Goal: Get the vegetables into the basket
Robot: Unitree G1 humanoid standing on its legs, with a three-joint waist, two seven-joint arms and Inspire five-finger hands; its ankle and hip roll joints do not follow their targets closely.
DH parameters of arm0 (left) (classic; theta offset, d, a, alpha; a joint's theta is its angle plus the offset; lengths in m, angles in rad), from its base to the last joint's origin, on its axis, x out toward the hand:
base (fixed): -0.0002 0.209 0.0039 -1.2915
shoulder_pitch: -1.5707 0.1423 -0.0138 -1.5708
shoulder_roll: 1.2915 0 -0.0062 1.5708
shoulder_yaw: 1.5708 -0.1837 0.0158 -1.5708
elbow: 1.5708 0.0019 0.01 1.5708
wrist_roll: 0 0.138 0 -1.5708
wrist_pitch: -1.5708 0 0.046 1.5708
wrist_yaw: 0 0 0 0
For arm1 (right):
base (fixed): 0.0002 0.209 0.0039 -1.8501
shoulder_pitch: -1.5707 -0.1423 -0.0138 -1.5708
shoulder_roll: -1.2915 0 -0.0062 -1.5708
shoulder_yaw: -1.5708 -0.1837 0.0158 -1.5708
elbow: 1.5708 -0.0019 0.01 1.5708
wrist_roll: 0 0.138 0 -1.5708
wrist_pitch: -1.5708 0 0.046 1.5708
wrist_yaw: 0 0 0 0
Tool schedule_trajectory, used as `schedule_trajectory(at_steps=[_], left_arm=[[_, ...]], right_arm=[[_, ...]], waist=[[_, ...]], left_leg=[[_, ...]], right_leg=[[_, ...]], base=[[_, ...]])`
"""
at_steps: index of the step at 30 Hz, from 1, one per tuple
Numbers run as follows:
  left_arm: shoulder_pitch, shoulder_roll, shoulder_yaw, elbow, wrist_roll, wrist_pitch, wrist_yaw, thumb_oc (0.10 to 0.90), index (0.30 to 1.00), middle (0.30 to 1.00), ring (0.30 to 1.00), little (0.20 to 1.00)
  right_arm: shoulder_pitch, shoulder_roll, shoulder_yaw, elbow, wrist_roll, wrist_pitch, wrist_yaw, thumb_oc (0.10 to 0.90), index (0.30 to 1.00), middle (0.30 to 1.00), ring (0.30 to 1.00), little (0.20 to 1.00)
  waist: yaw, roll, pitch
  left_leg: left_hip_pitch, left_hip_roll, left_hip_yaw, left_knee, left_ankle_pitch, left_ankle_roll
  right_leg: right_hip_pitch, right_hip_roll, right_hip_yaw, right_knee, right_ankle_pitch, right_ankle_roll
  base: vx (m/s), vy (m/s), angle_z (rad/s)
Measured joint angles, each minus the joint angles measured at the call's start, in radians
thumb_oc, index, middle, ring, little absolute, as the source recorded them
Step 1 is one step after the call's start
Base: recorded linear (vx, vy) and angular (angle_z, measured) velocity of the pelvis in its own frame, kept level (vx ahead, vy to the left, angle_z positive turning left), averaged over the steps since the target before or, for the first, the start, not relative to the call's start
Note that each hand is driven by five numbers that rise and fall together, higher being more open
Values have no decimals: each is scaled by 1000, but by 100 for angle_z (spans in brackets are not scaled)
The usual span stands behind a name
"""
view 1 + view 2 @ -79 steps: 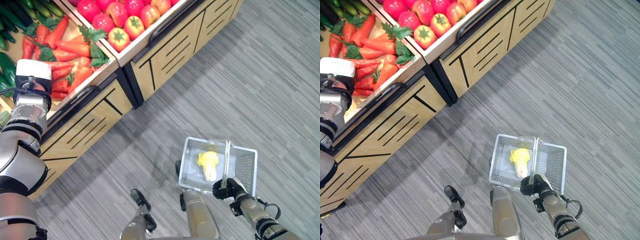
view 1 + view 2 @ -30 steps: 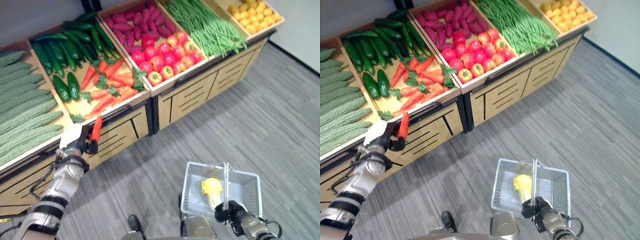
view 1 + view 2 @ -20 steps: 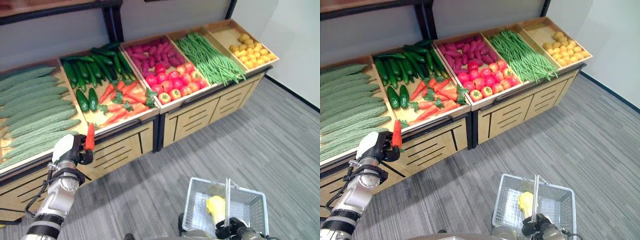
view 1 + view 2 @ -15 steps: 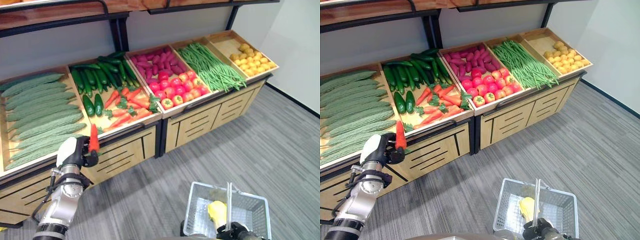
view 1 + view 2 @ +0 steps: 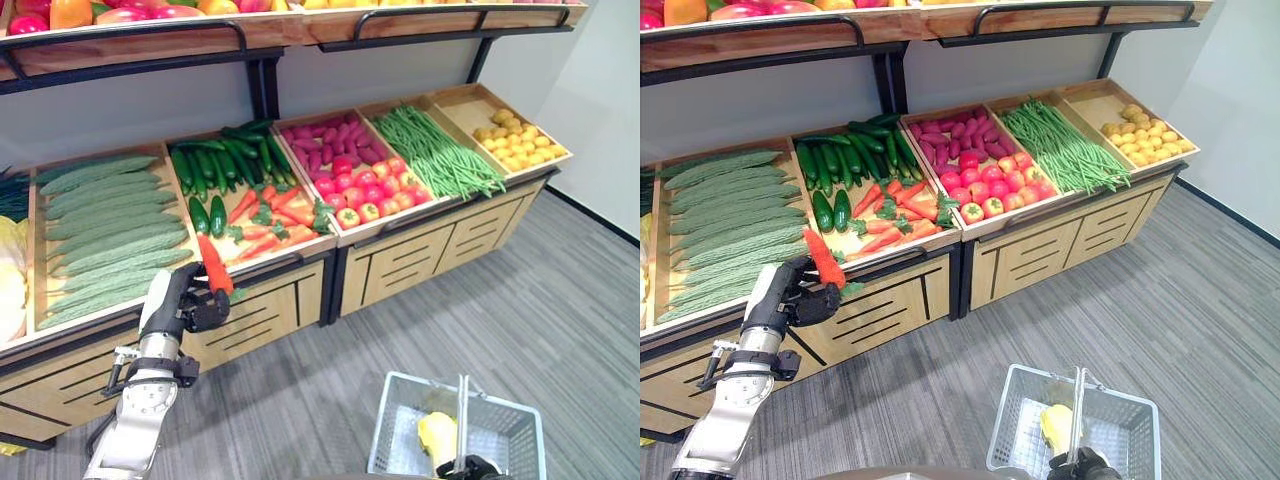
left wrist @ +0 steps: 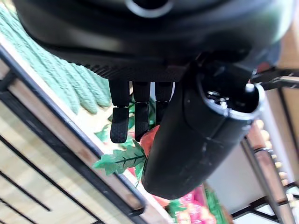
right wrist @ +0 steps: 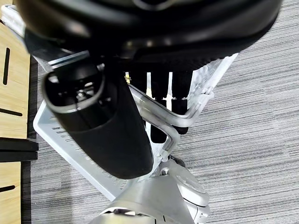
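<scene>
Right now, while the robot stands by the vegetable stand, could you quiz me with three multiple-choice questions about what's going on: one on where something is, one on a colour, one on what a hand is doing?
1. Where is the basket?
A. on the top shelf
B. low on the robot's right, over the grey floor
C. among the cucumbers

2. What colour is the vegetable lying in the basket?
A. yellow
B. purple
C. dark green

3. What is the left hand doing?
A. resting flat on the counter
B. pointing at the green beans
C. gripping a carrot

Answers: 1 B, the right hand carries it by the handle. 2 A, the yellow vegetable shows through the open top. 3 C, fingers curl round the carrot.
</scene>
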Motion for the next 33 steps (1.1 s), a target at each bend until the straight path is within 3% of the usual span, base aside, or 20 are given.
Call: schedule_trajectory(at_steps=[16, 22, 30, 32, 33], left_arm=[[-3, 2, -2, -14, -85, -15, -6, 400, 300, 300, 300, 300], [-17, 6, -11, -18, -113, -15, -3, 400, 300, 300, 300, 300], [-92, 39, -34, -30, -115, -15, -1, 400, 300, 300, 300, 300], [-120, 55, -54, -32, -115, -15, -1, 400, 300, 300, 300, 300], [-138, 68, -56, -34, -116, -15, -2, 400, 300, 300, 300, 300]], right_arm=[[11, 8, -31, -6, 9, -9, -29, 400, 300, 300, 300, 300], [23, 12, -66, -28, 18, -26, -40, 400, 300, 300, 300, 300], [22, 28, -117, -65, 60, -49, -73, 400, 300, 300, 300, 300], [16, 39, -132, -65, 70, -49, -78, 400, 300, 300, 300, 300], [9, 43, -132, -68, 80, -49, -80, 400, 300, 300, 300, 300]], waist=[[-10, -1, 14], [-20, -2, 39], [-110, -23, 88], [-124, -27, 97], [-130, -31, 108]], left_leg=[[19, -6, 2, 0, -5, 4], [29, -22, 49, 0, -16, 14], [30, -58, 147, 0, -36, 31], [30, -57, 173, 0, -38, 33], [31, -63, 202, 6, -40, 32]], right_leg=[[16, -4, 2, 0, -3, 4], [-4, -13, 50, 1, 9, 16], [-63, -37, 146, 4, 56, 30], [-81, -38, 142, 15, 65, 38], [-100, -28, 116, 16, 100, 42]], base=[[-3, 12, 0], [-37, 58, -20], [-64, 32, -35], [-130, -24, -36], [-98, 15, -68]])
